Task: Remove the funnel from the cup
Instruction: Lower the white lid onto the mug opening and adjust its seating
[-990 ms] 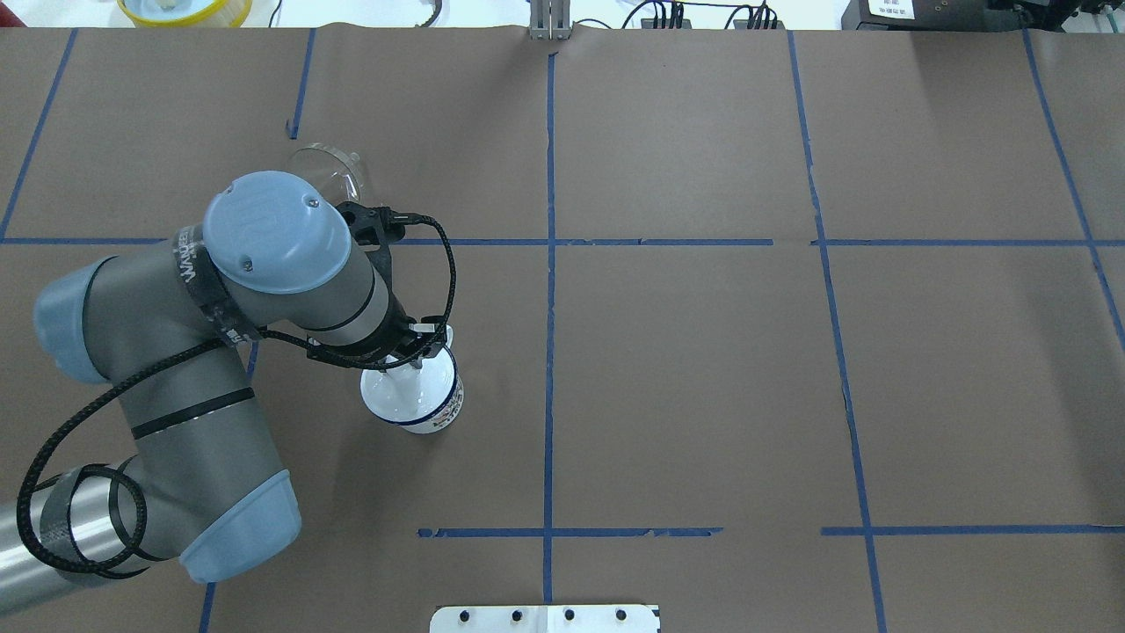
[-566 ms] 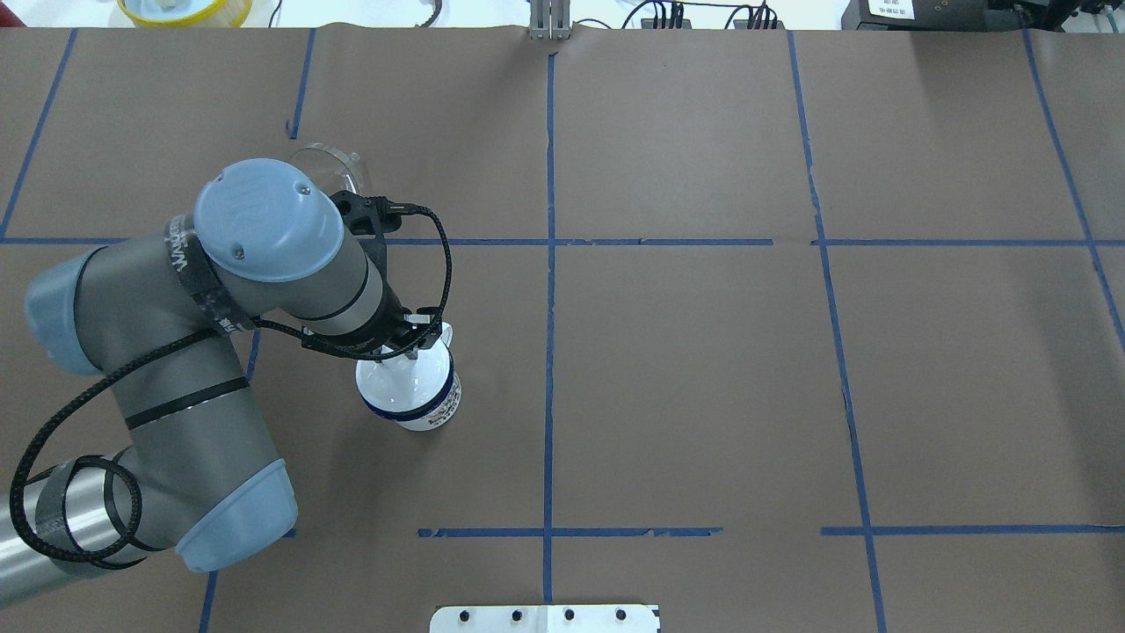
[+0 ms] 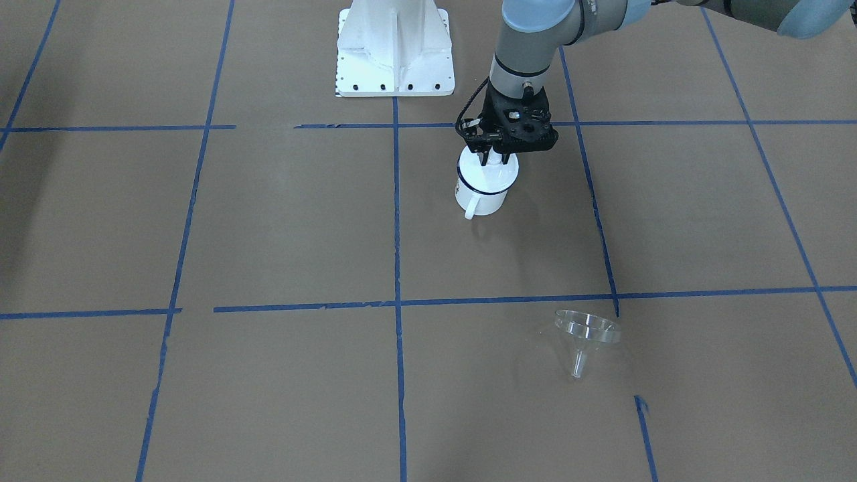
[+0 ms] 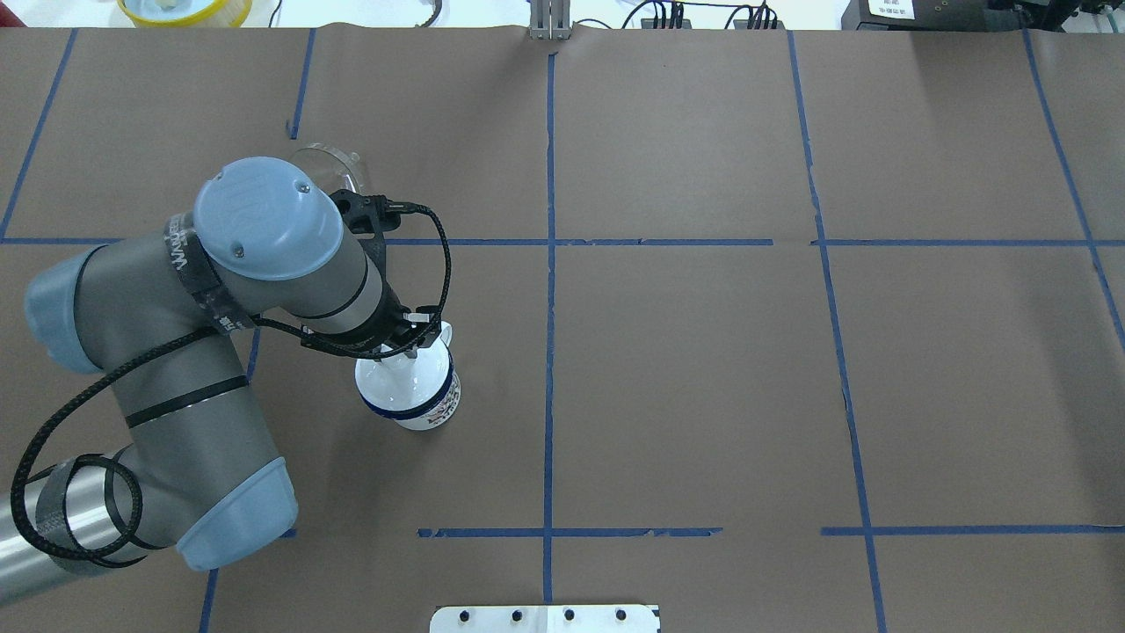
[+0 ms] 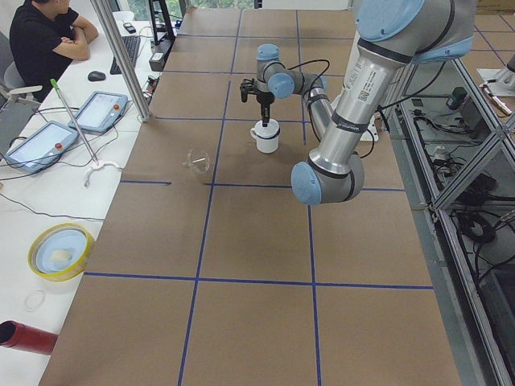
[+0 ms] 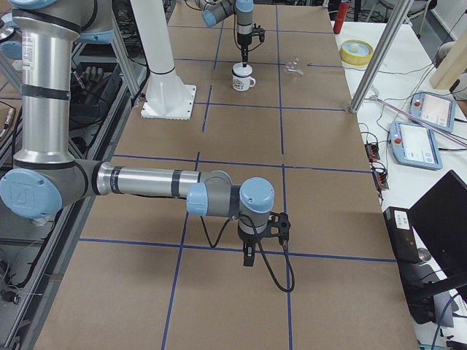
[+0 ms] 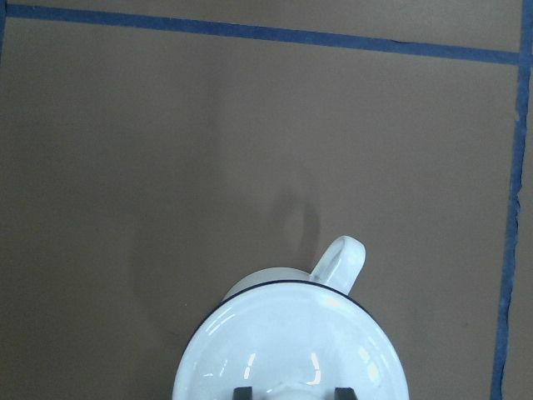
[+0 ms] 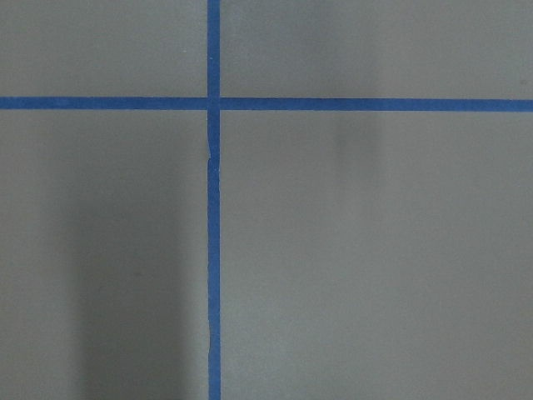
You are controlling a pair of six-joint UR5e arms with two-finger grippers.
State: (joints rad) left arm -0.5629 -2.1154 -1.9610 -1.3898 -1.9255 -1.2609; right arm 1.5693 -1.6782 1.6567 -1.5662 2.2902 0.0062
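Observation:
The clear funnel (image 3: 586, 335) lies on the brown table apart from the cup; it also shows in the overhead view (image 4: 327, 165), partly behind the arm. The white cup (image 3: 483, 191) with a dark blue rim stands upright, handle (image 7: 340, 260) pointing away from the robot. A white round lid (image 7: 291, 342) sits on top of it. My left gripper (image 3: 493, 159) points straight down over the cup, fingers closed on either side of the lid's knob. My right gripper (image 6: 248, 259) hovers over bare table far from the cup; I cannot tell whether it is open or shut.
The white robot base plate (image 3: 395, 47) is at the robot's side of the table. A yellow bowl (image 5: 60, 251), tablets and a seated operator (image 5: 44, 40) are on a side bench. Blue tape lines cross the brown paper.
The left arm shifted slightly left and away, and the lid and cup moved a little with it. Nothing has moved in the last half second.

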